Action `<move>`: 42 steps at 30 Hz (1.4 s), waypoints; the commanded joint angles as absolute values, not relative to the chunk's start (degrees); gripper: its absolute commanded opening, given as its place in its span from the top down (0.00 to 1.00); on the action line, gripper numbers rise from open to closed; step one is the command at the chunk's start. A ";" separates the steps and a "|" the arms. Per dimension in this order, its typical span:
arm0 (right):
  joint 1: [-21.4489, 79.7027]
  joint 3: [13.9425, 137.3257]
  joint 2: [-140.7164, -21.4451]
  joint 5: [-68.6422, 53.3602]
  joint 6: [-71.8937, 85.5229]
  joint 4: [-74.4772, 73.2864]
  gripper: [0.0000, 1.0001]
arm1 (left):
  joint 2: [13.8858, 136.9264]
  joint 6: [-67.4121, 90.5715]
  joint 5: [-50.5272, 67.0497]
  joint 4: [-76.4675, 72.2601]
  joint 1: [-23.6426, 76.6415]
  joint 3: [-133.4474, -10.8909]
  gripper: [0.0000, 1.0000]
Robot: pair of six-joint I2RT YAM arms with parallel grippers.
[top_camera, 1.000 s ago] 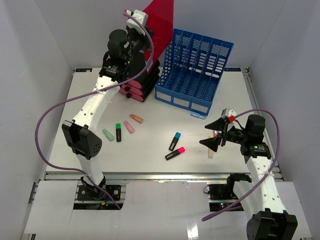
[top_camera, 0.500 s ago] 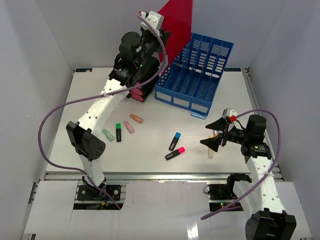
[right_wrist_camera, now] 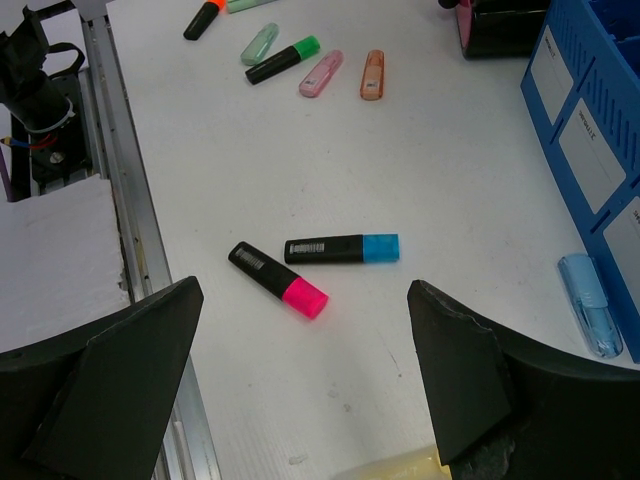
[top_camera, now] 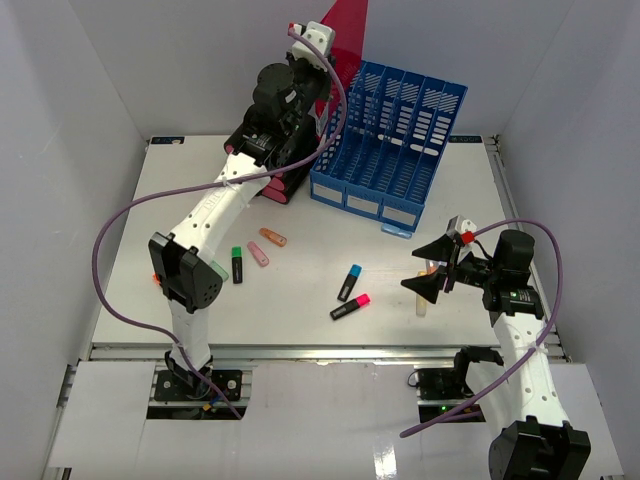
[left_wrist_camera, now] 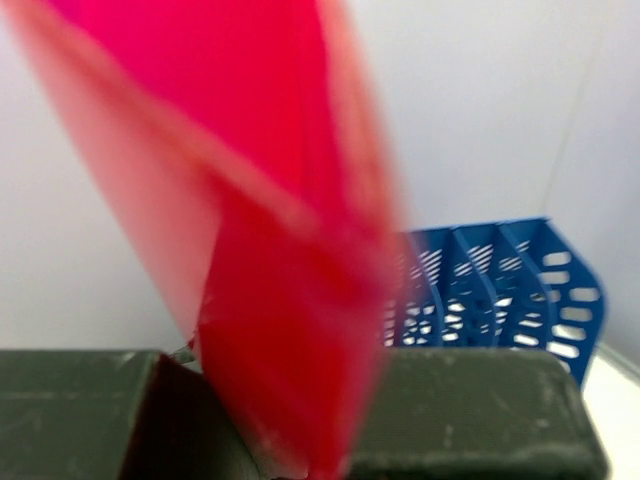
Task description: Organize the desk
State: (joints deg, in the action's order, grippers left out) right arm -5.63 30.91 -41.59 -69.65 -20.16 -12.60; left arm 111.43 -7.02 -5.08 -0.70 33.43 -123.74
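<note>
**Left gripper** (left_wrist_camera: 300,445): raised high. The jaws are drawn narrow and clamp the lower edge of a red sheet (left_wrist_camera: 290,200), which rises tilted from between the fingers. A blue file rack (left_wrist_camera: 500,290) stands beyond the sheet, to the right.

**Right gripper** (right_wrist_camera: 300,370): the jaws are spread wide with nothing between them, hovering above the desk (right_wrist_camera: 200,160).
- Just ahead of it: a pink-capped black highlighter (right_wrist_camera: 278,280) and a blue-capped one (right_wrist_camera: 342,248), near each other.
- Farther ahead: a loose cluster of green-capped (right_wrist_camera: 284,59), pale green (right_wrist_camera: 259,44), pale pink (right_wrist_camera: 321,73) and orange (right_wrist_camera: 373,74) highlighters.
- To its right: a pale blue highlighter (right_wrist_camera: 590,318), just beside the rack's front.
- Directly below its near edge: a pale yellow object (right_wrist_camera: 390,465), mostly cut off.

**Desk**: it lies flat beneath and ahead of both grippers and carries every item above except the red sheet.
</note>
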 commanded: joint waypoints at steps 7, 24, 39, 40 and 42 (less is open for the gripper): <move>-6.13 30.38 -41.39 -71.63 -20.48 -12.04 0.10 | 108.08 -8.98 -6.67 -4.54 33.40 -124.18 1.00; -6.81 30.37 -40.91 -71.94 -20.39 -12.04 0.10 | 110.04 -8.70 -6.72 -4.31 33.40 -118.31 1.00; -7.09 30.24 -40.87 -71.98 -20.36 -12.01 0.10 | 111.88 -3.72 -3.58 -8.89 33.22 -109.64 1.00; -7.12 30.23 -40.87 -71.98 -20.39 -12.04 0.10 | 112.40 -3.69 -3.54 -9.07 33.22 -109.95 1.00; -7.12 30.23 -40.87 -72.04 -20.39 -11.98 0.10 | 113.34 -3.81 -3.60 -9.08 33.22 -110.94 1.00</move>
